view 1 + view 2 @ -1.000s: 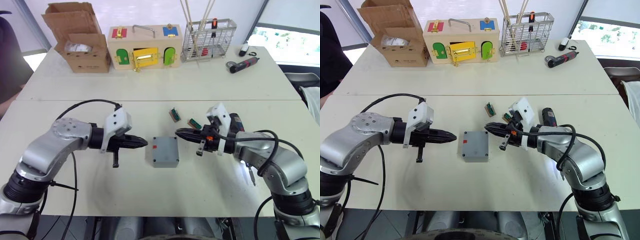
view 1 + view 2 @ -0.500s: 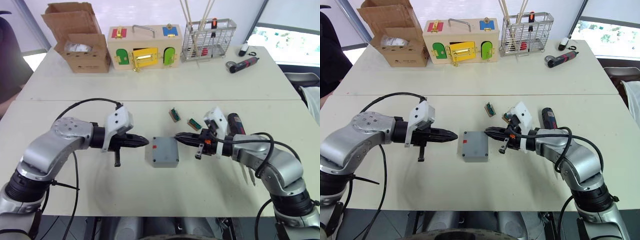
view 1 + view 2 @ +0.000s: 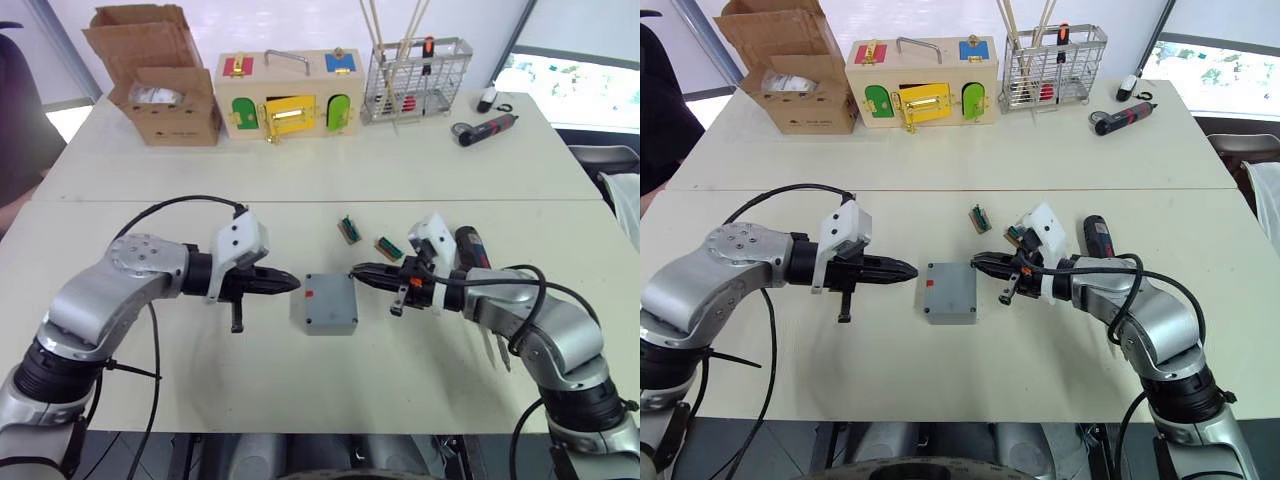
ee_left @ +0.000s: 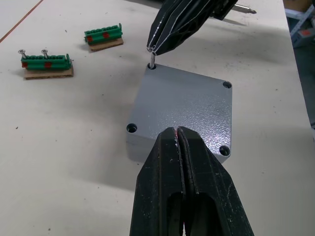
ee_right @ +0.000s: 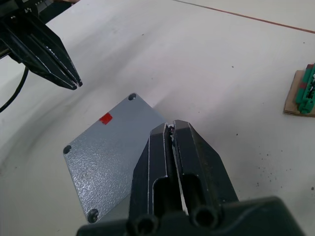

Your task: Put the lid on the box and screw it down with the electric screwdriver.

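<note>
The grey box [image 3: 325, 326] stands mid-table with the flat grey lid [image 4: 184, 105] lying on it; the lid has a hole at each corner and a small red mark [image 5: 105, 118]. My right gripper [image 3: 355, 272] is at the box's far right corner, shut on a small screw [image 4: 151, 60] whose tip sits at that corner's hole. My left gripper [image 3: 296, 284] is shut and empty, its tip just off the box's left edge. The black electric screwdriver [image 3: 1095, 236] lies on the table behind my right forearm, which partly covers it.
Two green terminal strips on cardboard [image 3: 349, 228] [image 3: 387, 246] lie just behind the box. Along the back stand a cardboard carton [image 3: 160, 90], a wooden latch box [image 3: 288, 95] and a wire basket [image 3: 418, 78]. A red-and-black angled driver [image 3: 487, 128] lies at the back right.
My right gripper has lowered and settled at the box's far right corner. My left gripper has crept slightly closer to the box. The box has not moved.
</note>
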